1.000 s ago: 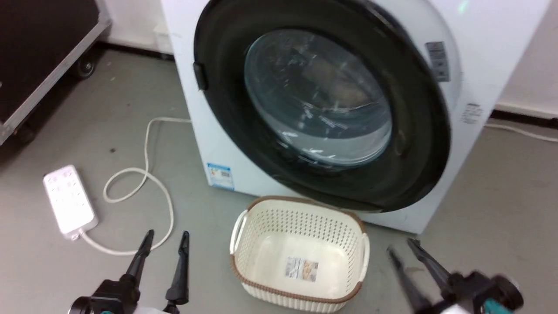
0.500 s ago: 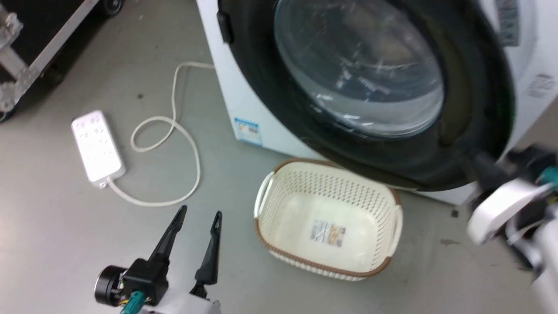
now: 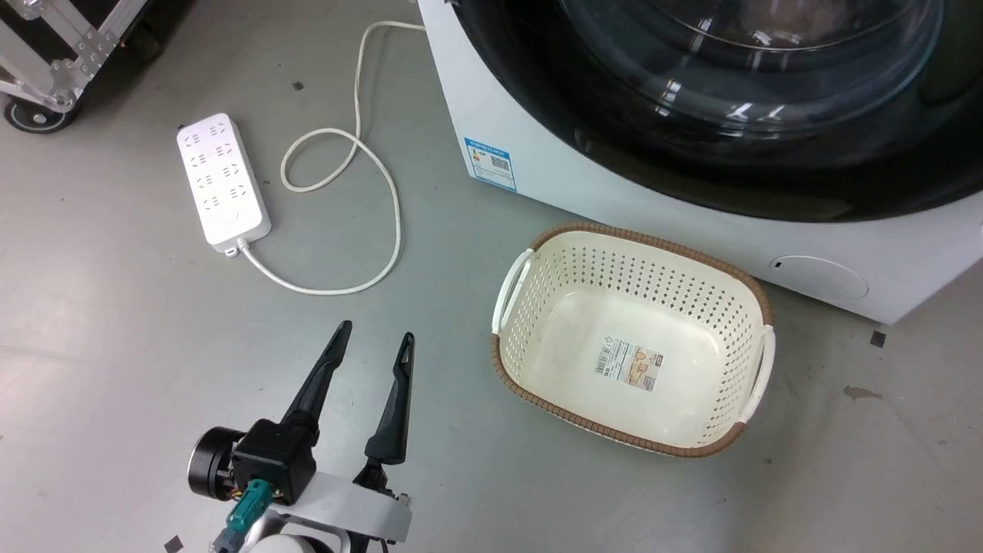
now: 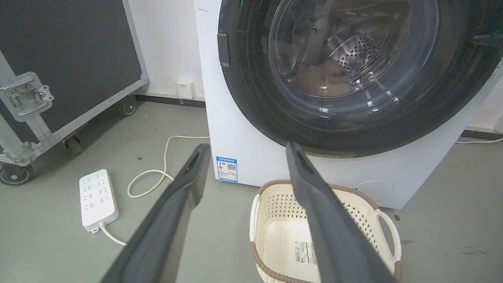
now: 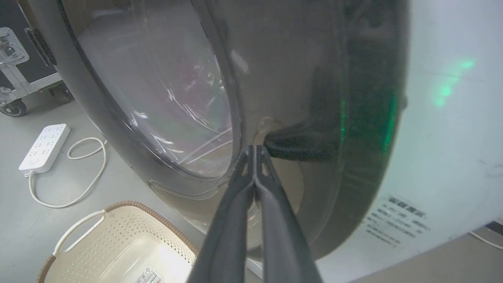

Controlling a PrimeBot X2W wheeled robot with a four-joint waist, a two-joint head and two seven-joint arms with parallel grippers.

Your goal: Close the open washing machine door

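Observation:
The washing machine door (image 3: 691,165), a glossy black rim around a bulging glass bowl, lies close against the white washing machine (image 3: 568,188); I cannot tell whether it is latched. In the right wrist view my right gripper (image 5: 254,148) is shut on nothing, its tips pressed to the door (image 5: 353,118) on the black rim beside the glass. My left gripper (image 3: 376,332) hangs open over the floor at the lower left, away from the machine. The left wrist view looks past the open left gripper (image 4: 247,146) at the door (image 4: 334,70).
A cream perforated basket (image 3: 630,338) stands on the floor just before the machine. A white power strip (image 3: 223,180) with a looped cable (image 3: 369,200) lies to the left. A black wheeled case (image 3: 46,61) is at the far left.
The head camera has tipped down and shifted toward the machine. My right arm moved out of the head picture to the door. The left gripper stays open.

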